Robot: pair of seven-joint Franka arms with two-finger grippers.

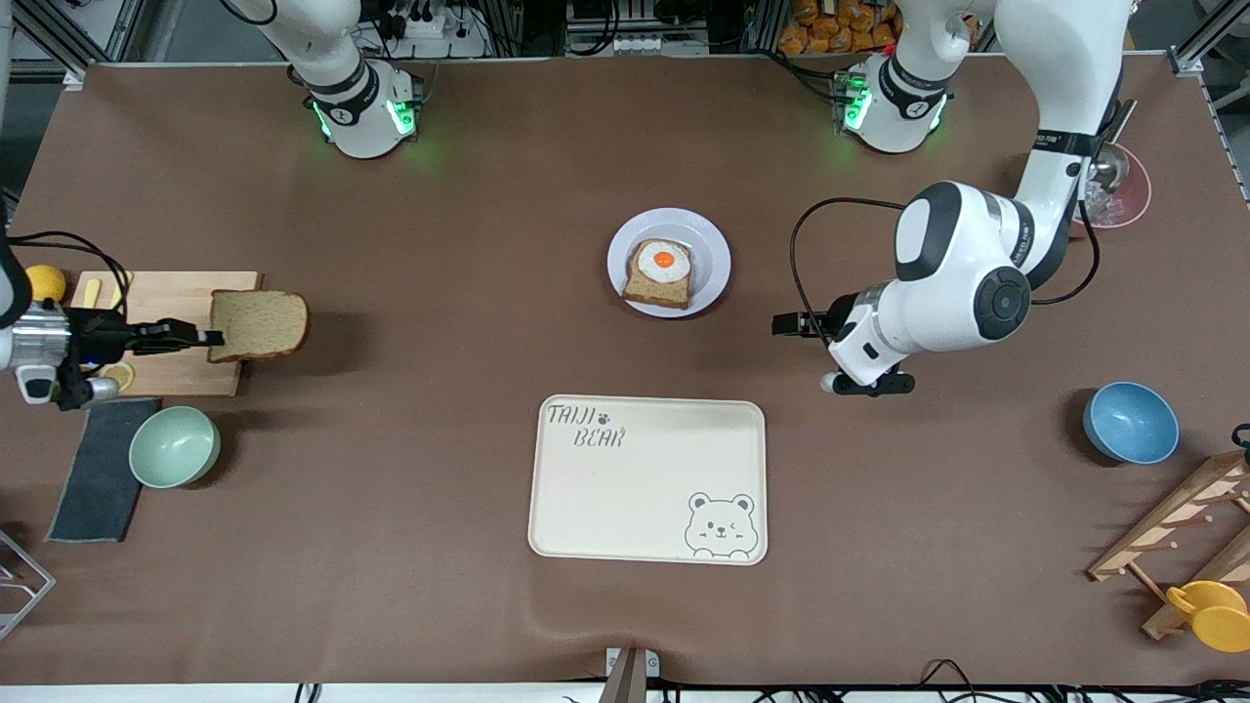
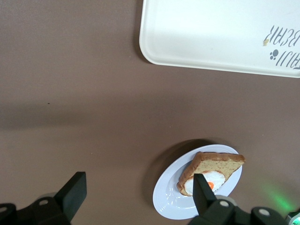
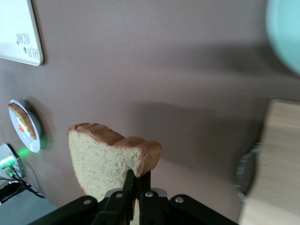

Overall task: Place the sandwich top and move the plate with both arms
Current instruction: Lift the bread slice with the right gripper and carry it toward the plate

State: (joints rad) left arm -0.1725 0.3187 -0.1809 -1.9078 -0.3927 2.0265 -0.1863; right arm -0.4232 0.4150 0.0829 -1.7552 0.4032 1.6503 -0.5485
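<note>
The sandwich top (image 1: pixel 259 324), a plain brown bread slice, is held by its edge in my right gripper (image 1: pixel 210 339), up in the air over the edge of the wooden cutting board (image 1: pixel 166 293). In the right wrist view the fingers are shut on the slice (image 3: pixel 108 157). The pale plate (image 1: pixel 705 256) sits mid-table with an egg-topped bread slice (image 1: pixel 660 273) on it. My left gripper (image 1: pixel 784 324) is open and empty, well up over the table beside the plate, toward the left arm's end. The left wrist view shows the plate (image 2: pixel 171 197) close to one finger (image 2: pixel 202 192).
The cream bear-print tray (image 1: pixel 647 478) lies nearer the front camera than the plate. A green bowl (image 1: pixel 174 446) and dark cloth (image 1: pixel 93 469) lie near the cutting board. A blue bowl (image 1: pixel 1130 422), wooden rack (image 1: pixel 1182 532) and yellow cup (image 1: pixel 1216 613) stand at the left arm's end.
</note>
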